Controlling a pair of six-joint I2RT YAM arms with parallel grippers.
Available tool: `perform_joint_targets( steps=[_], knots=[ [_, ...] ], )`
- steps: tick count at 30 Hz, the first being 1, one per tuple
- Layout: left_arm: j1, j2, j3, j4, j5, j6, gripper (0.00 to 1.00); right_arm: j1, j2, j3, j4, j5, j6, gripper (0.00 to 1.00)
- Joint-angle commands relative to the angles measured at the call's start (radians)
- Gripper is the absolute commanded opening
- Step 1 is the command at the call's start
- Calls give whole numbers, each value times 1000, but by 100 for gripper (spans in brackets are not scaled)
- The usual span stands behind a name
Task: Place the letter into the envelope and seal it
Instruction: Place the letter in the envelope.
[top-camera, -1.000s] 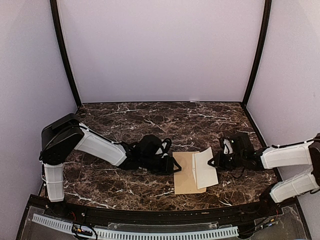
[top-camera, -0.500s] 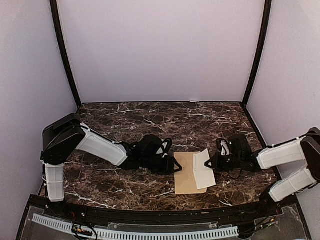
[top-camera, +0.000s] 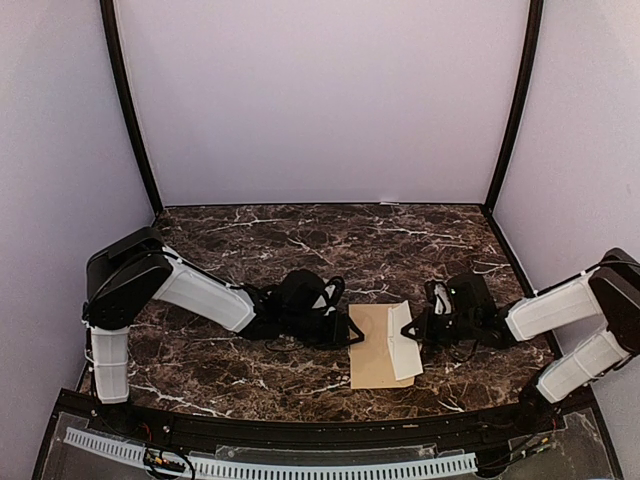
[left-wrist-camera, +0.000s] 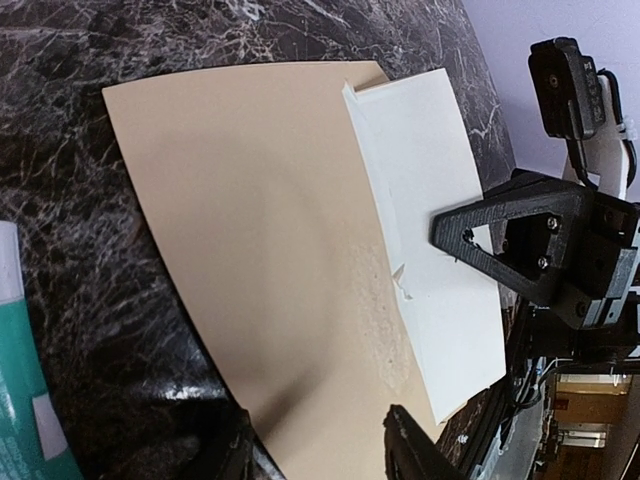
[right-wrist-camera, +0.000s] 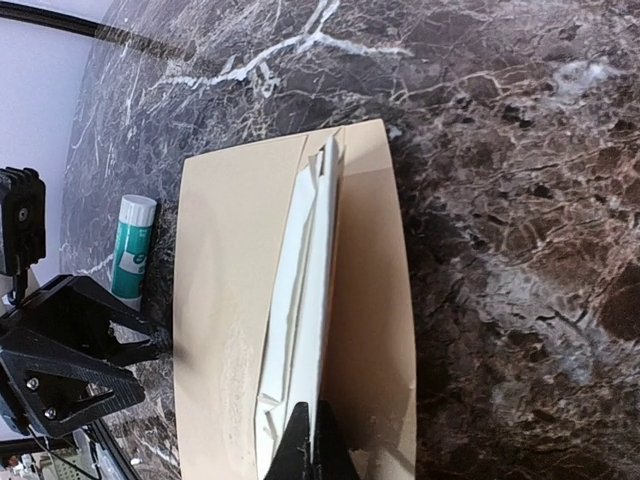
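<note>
Far half of the surface (top-camera: 330, 235) is bare marble, with plenty of room to swing in from behind. Down front it's crowded. The envelope (top-camera: 368, 352) sits between both arms, left fingers (left-wrist-camera: 410, 455) spread at its left edge, right fingers (right-wrist-camera: 298, 455) pinched on the letter (top-camera: 404, 340) at its right. A glue stick (right-wrist-camera: 133, 250) lies just left of the envelope, beside the left arm. Side walls (top-camera: 60, 150) hem in both elbows. On the near side, only a narrow strip of marble runs in front of the envelope.

My left fingers (left-wrist-camera: 412, 452) run off the bottom edge of the left wrist view, and a green tube (left-wrist-camera: 22, 370) off its left. My right fingers (right-wrist-camera: 305, 450) cover the middle of the letter (right-wrist-camera: 300, 280).
</note>
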Motion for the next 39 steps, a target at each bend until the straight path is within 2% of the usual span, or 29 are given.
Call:
perform_joint_targets(
  steps=[1, 11, 17, 23, 25, 27, 33, 39],
  knots=[
    [-3, 43, -13, -68, 19, -14, 44, 37, 24, -3, 77, 35, 45, 0],
    [-11, 48, -11, -49, 34, -24, 43, 72, 51, 17, 93, 49, 68, 0],
    [-10, 16, -17, -115, -22, 2, 43, 72, -28, 47, -66, 84, 30, 1],
    [-10, -16, -15, -138, -47, 16, 45, 72, -159, 69, -276, 123, -14, 29],
    [-11, -24, -12, -147, -54, 20, 46, 71, -189, 70, -318, 129, -24, 41],
    [-10, -28, -10, -152, -55, 23, 47, 72, -210, 68, -356, 137, -29, 47],
    [-13, -48, -17, -166, -56, 19, 50, 72, -232, 69, -402, 127, -43, 43],
    [-14, -52, -33, -159, -52, 7, 49, 72, -174, 65, -368, 97, -49, 33]
  ],
)
